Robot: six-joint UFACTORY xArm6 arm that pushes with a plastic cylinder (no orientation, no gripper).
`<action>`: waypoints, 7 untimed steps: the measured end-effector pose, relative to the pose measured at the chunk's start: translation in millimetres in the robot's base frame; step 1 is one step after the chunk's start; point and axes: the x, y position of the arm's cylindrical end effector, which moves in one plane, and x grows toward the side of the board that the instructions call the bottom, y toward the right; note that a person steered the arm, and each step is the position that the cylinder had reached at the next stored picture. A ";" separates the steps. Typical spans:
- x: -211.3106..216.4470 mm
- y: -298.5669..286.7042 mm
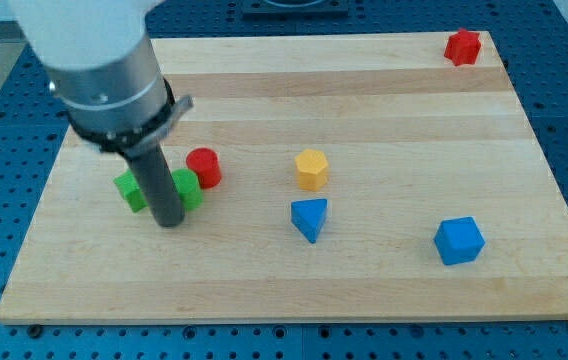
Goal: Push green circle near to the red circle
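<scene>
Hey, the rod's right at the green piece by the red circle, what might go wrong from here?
1. My tip sits against the green circle, which already lies next to the red circle. A further push may knock the red circle away.
2. The rod hides the left side of the green circle, so my contact point is unclear; an off-centre shove might spin it aside.
</scene>
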 end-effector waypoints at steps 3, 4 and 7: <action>-57.9 -13.9; -47.3 -14.1; -36.8 -41.0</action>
